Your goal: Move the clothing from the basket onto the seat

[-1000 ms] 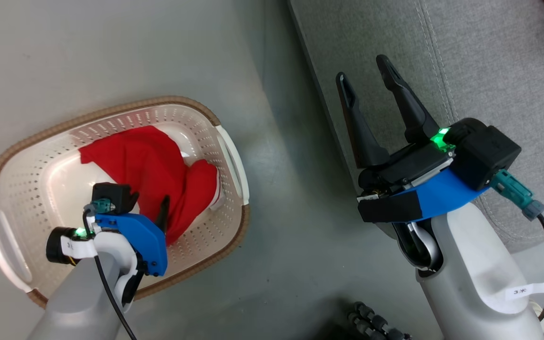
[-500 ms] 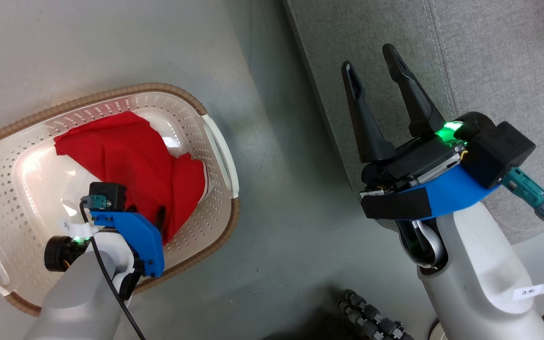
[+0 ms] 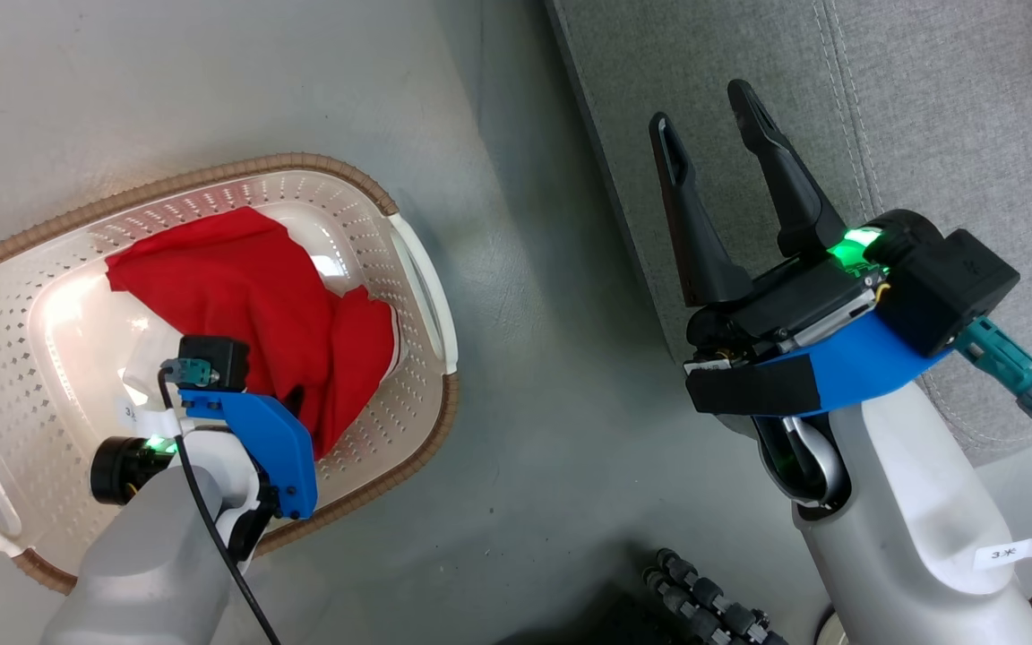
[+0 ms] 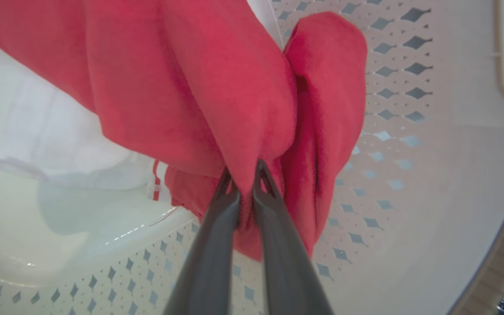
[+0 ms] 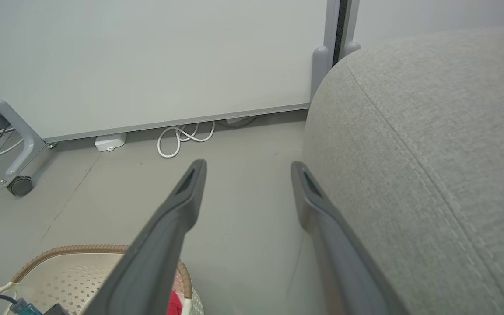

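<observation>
Red clothing [image 3: 256,296] lies bunched in the cream perforated basket [image 3: 211,172] on the floor at the left. My left gripper [image 3: 294,399] reaches down into the basket. In the left wrist view its fingers [image 4: 244,168] are shut on a fold of the red clothing [image 4: 190,96], with a white panel [image 4: 59,144] of fabric beside it and the basket wall [image 4: 400,131] behind. My right gripper [image 3: 702,109] hangs open and empty over the edge of the grey seat [image 3: 928,116]. In the right wrist view its fingers [image 5: 247,165] stand wide beside the seat [image 5: 431,131].
Grey floor separates the basket and the seat. A white panel on a wheeled frame [image 5: 20,186] and a coiled white cable [image 5: 182,135] stand beyond. A black wheel with rollers shows on my base. The basket rim [image 5: 72,250] shows at the lower left.
My left gripper has closed on a fold of the red clothing inside the basket. The head camera shifted slightly. The right arm stays put, still open.
</observation>
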